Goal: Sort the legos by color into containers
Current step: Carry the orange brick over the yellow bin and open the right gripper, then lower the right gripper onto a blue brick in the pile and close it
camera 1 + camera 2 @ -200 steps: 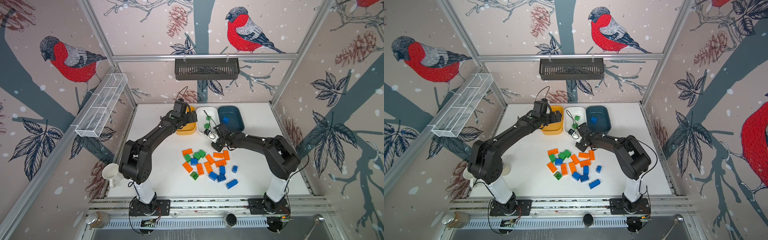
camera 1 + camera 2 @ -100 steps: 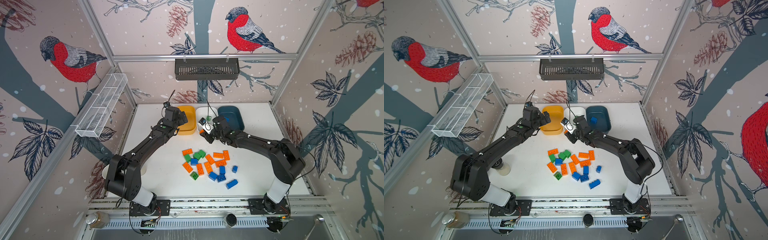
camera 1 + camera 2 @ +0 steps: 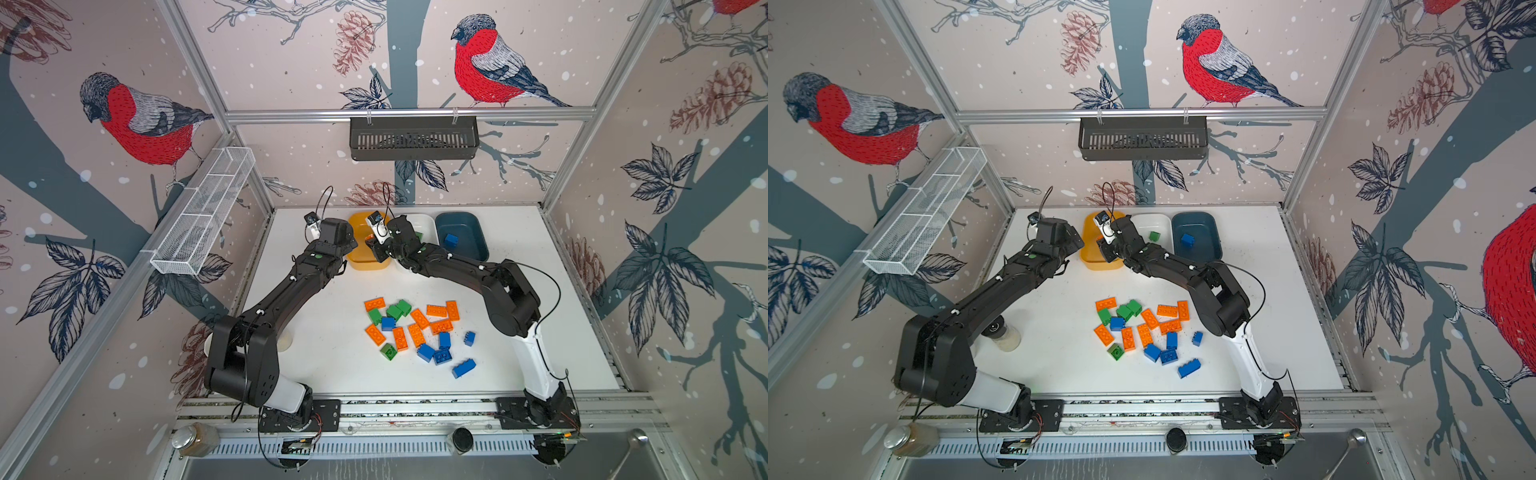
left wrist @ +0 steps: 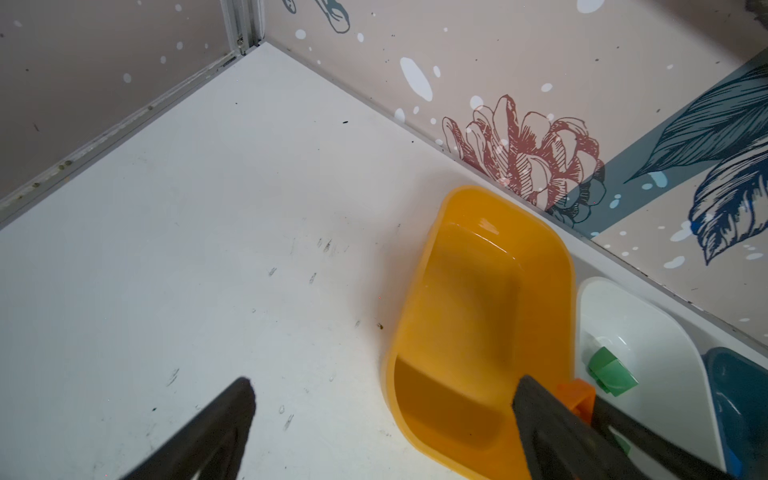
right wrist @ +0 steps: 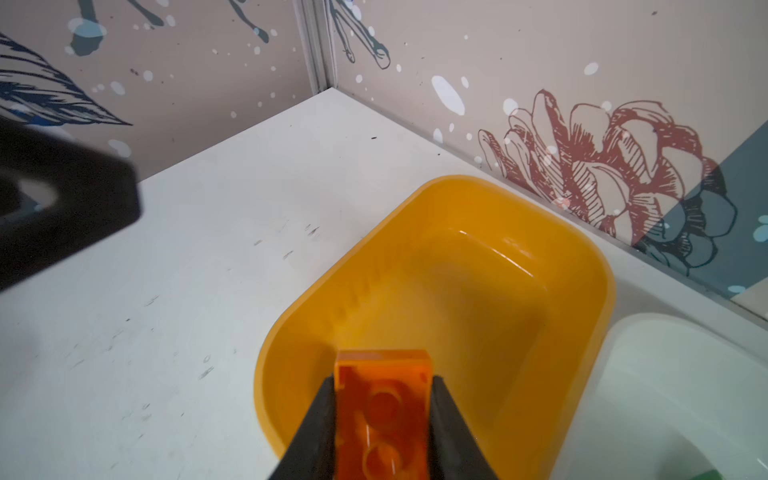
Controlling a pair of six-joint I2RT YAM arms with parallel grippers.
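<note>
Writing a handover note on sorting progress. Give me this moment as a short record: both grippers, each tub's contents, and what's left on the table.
right gripper: shut on an orange brick, held over the near end of the yellow-orange tub
left gripper: open, holding nothing, at the yellow-orange tub's edge
yellow-orange tub: no brick visible inside
white tub: two green bricks
teal tub: one blue brick
table: loose bricks, orange, green and blue mixed, unsorted

Legos (image 3: 417,333) scattered, blue brick (image 3: 451,240) in teal tub (image 3: 473,244)
</note>
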